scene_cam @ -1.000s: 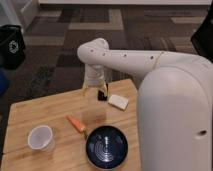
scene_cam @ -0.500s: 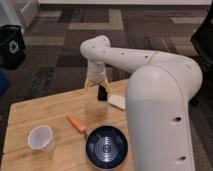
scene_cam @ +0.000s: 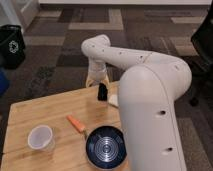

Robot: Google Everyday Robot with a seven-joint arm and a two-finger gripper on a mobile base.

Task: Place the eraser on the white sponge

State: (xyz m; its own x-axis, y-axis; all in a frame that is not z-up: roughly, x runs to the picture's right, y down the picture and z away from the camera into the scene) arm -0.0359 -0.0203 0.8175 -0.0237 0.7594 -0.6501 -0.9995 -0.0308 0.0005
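My gripper (scene_cam: 101,86) hangs from the white arm (scene_cam: 117,55) over the far edge of the wooden table (scene_cam: 45,112). Right under it is a small black upright block, the eraser (scene_cam: 102,93). It reaches down to the table top, and the gripper does not hold it. The white sponge (scene_cam: 114,100) lies flat just right of the eraser. Only its left part shows; the arm's big near link (scene_cam: 150,115) covers the rest.
An orange carrot-like piece (scene_cam: 76,123) lies mid-table. A white cup (scene_cam: 41,138) stands at the front left and a round black ringed bowl (scene_cam: 105,148) at the front. A black bin (scene_cam: 11,46) stands on the carpet to the left.
The arm's near link now fills less of the right side of the view. The gripper and the black block stay by the sponge at the table's far edge.
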